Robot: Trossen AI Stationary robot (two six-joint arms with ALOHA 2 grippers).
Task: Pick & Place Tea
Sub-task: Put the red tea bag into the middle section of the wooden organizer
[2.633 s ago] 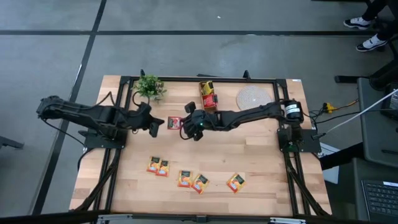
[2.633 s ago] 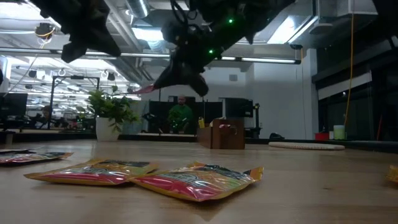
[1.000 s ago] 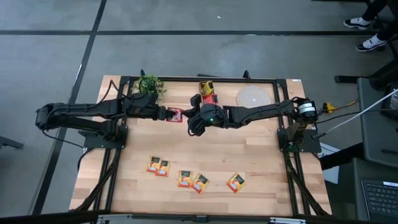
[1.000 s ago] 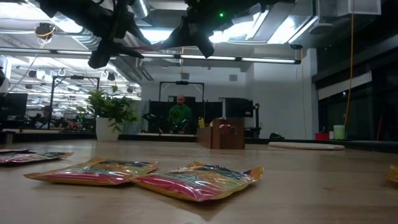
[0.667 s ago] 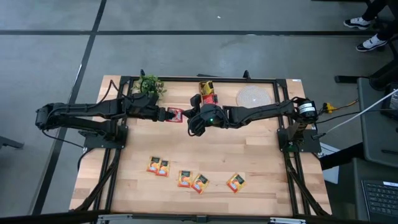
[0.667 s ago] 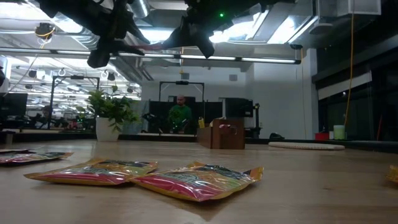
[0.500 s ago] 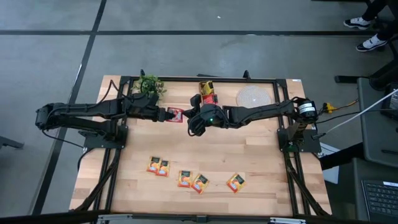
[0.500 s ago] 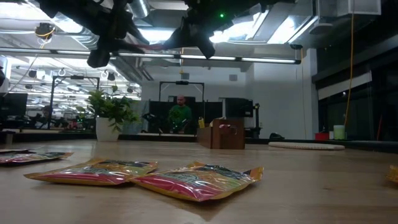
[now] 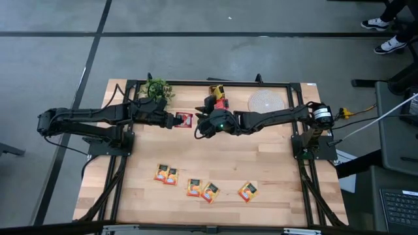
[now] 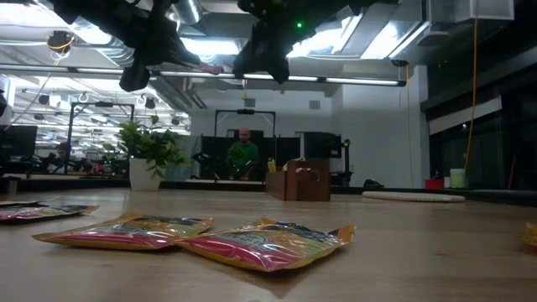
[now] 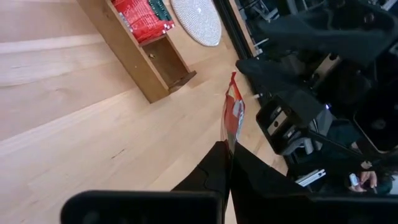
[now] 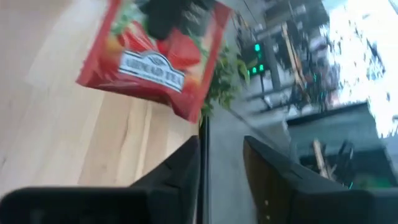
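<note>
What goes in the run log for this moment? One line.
handover mid-air | left gripper: shut on red sachet | right gripper: open, beside sachet | box: behind

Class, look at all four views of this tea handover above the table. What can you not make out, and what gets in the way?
- Red sachet, high view: its label is too small to read.
- Same sachet, left wrist view: seen edge-on, so its face is hidden.
- Wooden box, left wrist view: cut off by the picture's edge.
- Orange sachet, low view: cut off by the picture's edge.
- Right gripper, right wrist view: motion blur hides detail.
</note>
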